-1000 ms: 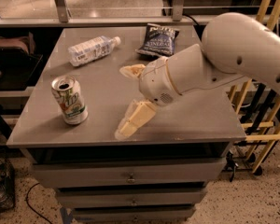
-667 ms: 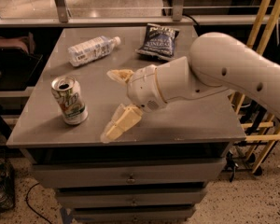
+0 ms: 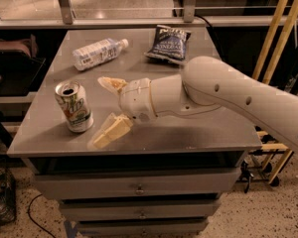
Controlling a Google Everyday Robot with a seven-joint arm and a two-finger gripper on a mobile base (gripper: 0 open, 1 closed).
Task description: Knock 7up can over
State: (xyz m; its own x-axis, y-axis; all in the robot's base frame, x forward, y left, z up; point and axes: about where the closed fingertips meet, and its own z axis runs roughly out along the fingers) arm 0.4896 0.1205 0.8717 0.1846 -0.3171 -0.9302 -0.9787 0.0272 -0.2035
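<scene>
My one camera looks down steeply from above the near edge of the table (image 3: 188, 138), facing across it, close enough that the tabletop fills the middle of the view; my arm (image 3: 238, 93) enters from the right, my gripper (image 3: 100, 112) left of centre, fingers spread

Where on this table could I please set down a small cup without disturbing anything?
Bare tabletop lies between the water bottle and chip bag, and along the front edge right of the gripper. It is crowded front-left, where the open gripper sits beside the 7up can.
</scene>
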